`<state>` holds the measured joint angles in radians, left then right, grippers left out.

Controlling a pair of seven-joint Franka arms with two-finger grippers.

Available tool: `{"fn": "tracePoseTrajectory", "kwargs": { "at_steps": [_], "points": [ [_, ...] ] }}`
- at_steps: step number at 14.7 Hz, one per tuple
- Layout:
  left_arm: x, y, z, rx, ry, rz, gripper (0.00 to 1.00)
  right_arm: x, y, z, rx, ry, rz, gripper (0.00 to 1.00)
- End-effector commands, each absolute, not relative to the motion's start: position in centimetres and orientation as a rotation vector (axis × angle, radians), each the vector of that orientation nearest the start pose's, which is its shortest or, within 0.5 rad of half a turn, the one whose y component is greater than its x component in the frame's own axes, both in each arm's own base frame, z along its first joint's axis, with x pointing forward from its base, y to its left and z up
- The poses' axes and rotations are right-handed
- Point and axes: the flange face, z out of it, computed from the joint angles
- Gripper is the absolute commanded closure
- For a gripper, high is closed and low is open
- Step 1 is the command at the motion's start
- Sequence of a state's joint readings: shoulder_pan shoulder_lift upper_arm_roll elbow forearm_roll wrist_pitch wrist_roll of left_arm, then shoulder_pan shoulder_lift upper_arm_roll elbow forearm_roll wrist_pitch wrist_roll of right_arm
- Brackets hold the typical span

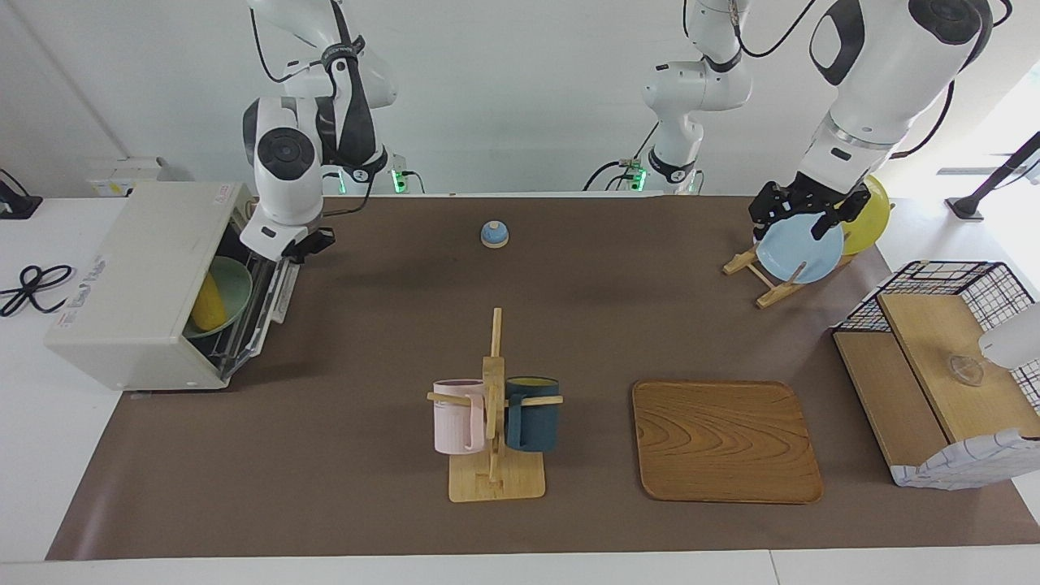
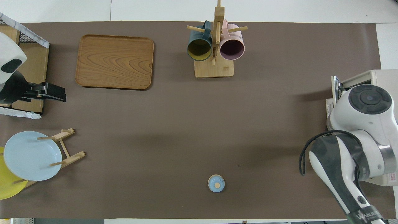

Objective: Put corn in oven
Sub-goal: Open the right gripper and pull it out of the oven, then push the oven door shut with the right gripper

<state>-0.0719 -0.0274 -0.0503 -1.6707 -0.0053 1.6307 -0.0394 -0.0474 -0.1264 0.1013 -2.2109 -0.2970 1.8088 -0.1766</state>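
Your clenched right gripper (image 1: pixel 307 242) sat at the oven (image 1: pixel 138 284) door's top edge; the corn (image 1: pixel 206 302) lay just inside.

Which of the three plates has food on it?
The pale green plate inside the oven carries the corn. The light blue plate and yellow plate stand bare in the wooden rack.
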Motion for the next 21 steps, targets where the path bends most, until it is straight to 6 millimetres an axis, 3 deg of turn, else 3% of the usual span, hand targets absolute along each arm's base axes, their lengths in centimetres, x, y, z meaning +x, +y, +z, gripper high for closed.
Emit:
{"fn": "tracePoseTrajectory", "kwargs": {
  "at_steps": [1,4,8,11,13,14,15,17,18,21],
  "points": [
    [53.9,-6.4,60.1,-3.117,0.128,0.014,0.00,49.0,-7.9,42.3,-3.362,-0.655,0.459,1.00],
    [53.9,-6.4,60.0,-3.117,0.128,0.017,0.00,48.2,-11.2,43.2,-3.326,-0.724,0.472,1.00],
    [53.8,-6.4,60.1,-3.117,0.128,0.017,0.00,47.8,-13.7,43.4,-3.302,-0.755,0.473,1.00],
    [53.8,-6.4,60.1,-3.117,0.128,0.017,0.00,48.4,-12.4,45.2,-3.293,-0.740,0.463,1.00],
    [53.8,-6.4,60.1,-3.117,0.128,0.017,0.00,49.5,-10.2,47.2,-3.264,-0.742,0.394,0.97],
    [53.8,-6.4,60.1,-3.117,0.128,0.017,0.00,49.9,-9.2,48.1,-3.256,-0.745,0.374,0.90],
    [53.8,-6.4,60.1,-3.117,0.128,0.017,0.00,50.1,-8.5,48.8,-3.240,-0.721,0.351,0.70],
    [53.8,-6.4,60.1,-3.117,0.128,0.017,0.00,50.6,-6.3,50.7,-3.191,-0.687,0.302,0.11],
    [53.9,-6.4,60.0,-3.117,0.128,0.019,0.00,50.9,-5.3,51.7,-3.183,-0.687,0.291,0.02],
    [53.9,-6.4,60.1,-3.117,0.128,0.014,0.00,51.7,-2.6,54.5,-3.166,-0.654,0.229,0.00]
  ]
}}
